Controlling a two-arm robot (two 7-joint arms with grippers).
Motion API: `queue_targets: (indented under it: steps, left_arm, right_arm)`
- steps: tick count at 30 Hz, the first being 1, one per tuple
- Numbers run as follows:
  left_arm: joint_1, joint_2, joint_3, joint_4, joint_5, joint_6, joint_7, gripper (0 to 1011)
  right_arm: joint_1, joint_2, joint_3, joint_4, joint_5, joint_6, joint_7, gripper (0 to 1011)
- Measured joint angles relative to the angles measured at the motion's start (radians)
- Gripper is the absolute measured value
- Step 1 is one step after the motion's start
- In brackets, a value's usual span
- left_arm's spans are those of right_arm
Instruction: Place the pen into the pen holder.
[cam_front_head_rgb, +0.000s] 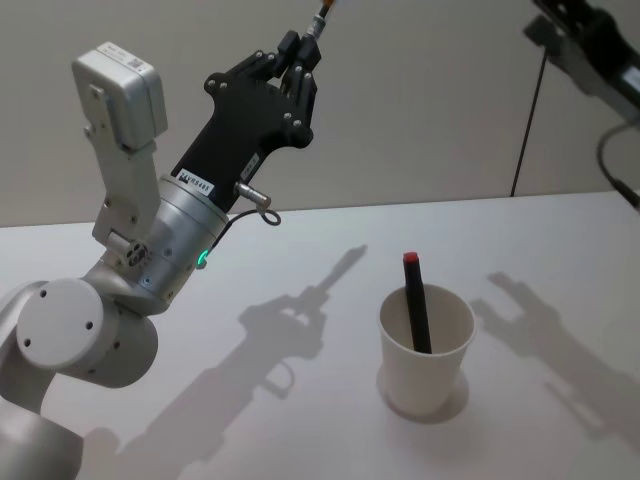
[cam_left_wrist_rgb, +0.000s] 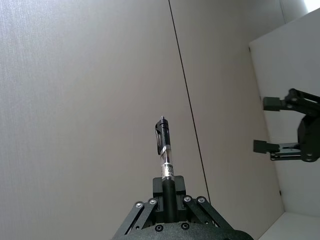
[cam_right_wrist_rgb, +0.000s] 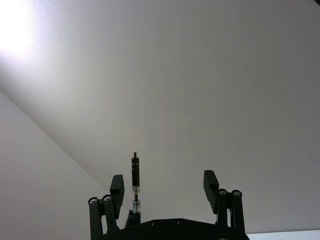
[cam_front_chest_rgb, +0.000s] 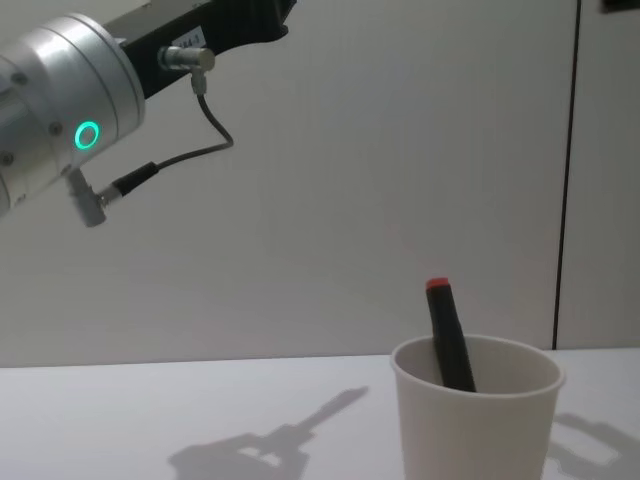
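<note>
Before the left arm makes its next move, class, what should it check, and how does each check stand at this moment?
1. Pen secure in the left gripper: ok, fingers shut on its barrel.
2. Pen holder upright on the table: ok.
3. Room inside the holder: ok, one red-capped pen leans in it, with space beside.
4. Left gripper above the holder: not ok, it is raised high to the holder's left.
5. Pen aimed at the holder: not ok, it points up and away.
6. Right gripper out of the way: ok, open and raised on the right.

Left gripper (cam_front_head_rgb: 305, 48) (seemingly clamped), right gripper (cam_right_wrist_rgb: 164, 182) spread
</note>
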Motion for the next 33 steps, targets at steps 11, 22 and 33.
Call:
queue_targets:
  steps: [11, 22, 33]
  left_arm:
    - [0.0, 0.0, 0.0, 0.0, 0.0, 0.0, 0.0, 130]
    - [0.0, 0.0, 0.0, 0.0, 0.0, 0.0, 0.0, 130]
    - [0.0, 0.0, 0.0, 0.0, 0.0, 0.0, 0.0, 130]
  right_arm:
    - [0.133, -0.13, -0.059, 0.072, 0.117, 0.07, -0.129, 1001]
    - [0.219, -0.192, -0.101, 0.118, 0.176, 0.143, -0.216, 1001]
    - [0.27, -0.214, -0.13, 0.15, 0.182, 0.17, -0.263, 1001]
